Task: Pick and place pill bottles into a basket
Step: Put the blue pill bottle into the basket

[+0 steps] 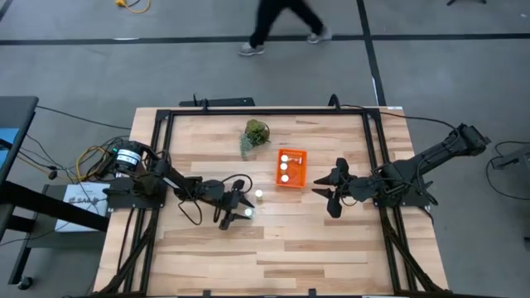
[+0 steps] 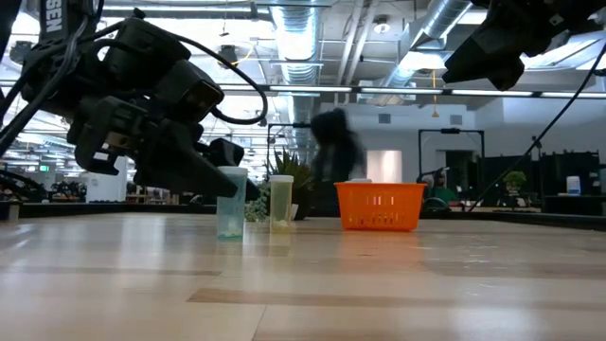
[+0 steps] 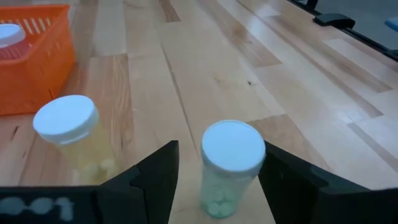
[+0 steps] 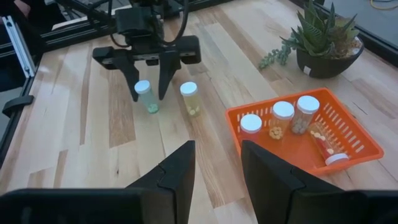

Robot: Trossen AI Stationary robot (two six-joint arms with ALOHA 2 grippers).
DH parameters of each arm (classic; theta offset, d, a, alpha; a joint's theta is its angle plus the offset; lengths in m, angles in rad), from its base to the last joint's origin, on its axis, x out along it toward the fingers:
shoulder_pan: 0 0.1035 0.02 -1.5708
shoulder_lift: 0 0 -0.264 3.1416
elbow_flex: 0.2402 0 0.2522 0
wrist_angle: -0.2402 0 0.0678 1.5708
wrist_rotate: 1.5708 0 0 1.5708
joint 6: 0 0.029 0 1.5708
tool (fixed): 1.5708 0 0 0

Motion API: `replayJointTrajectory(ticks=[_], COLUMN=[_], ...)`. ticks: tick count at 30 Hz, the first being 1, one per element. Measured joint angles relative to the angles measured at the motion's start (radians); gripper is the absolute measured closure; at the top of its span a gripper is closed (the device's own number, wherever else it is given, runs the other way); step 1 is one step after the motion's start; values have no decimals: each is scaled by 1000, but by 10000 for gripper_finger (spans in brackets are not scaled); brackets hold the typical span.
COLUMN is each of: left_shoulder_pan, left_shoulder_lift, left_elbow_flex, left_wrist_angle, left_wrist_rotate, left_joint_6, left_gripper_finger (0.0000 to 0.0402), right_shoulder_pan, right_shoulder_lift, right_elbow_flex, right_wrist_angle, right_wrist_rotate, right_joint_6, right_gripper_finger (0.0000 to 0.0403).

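Note:
A pill bottle with pale green pills and a white cap (image 3: 231, 162) stands upright on the table. My left gripper (image 3: 221, 180) is open, with one finger on either side of it; a gap shows on one side, and the other finger stands close by the cap. A second bottle with yellow pills (image 3: 69, 134) stands just outside those fingers, toward the orange basket (image 1: 291, 168). The basket holds several bottles, three upright and one lying (image 4: 326, 146). My right gripper (image 4: 217, 168) hangs open and empty above the table, right of the basket.
A small potted plant (image 1: 255, 135) stands just beyond the basket, near the far edge. The table's black frame rails (image 1: 265, 112) run along its far edge and sides. Bare wood lies toward the near edge. A person (image 1: 281, 25) walks on the floor beyond the table.

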Motion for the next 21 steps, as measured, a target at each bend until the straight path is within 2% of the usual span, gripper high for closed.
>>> replayJointTrajectory(ticks=[9,21], left_shoulder_pan=[0,0], left_shoulder_lift=[0,-1], left_elbow_flex=[0,0], left_wrist_angle=[7,19], left_wrist_rotate=[3,30], left_joint_6=[9,11], left_gripper_finger=[215,281], right_shoulder_pan=[0,0], right_shoulder_lift=[0,0], right_elbow_flex=[0,0], right_wrist_angle=[0,8], right_wrist_rotate=[0,0], right_joint_6=[0,0], right_gripper_finger=[280,280])
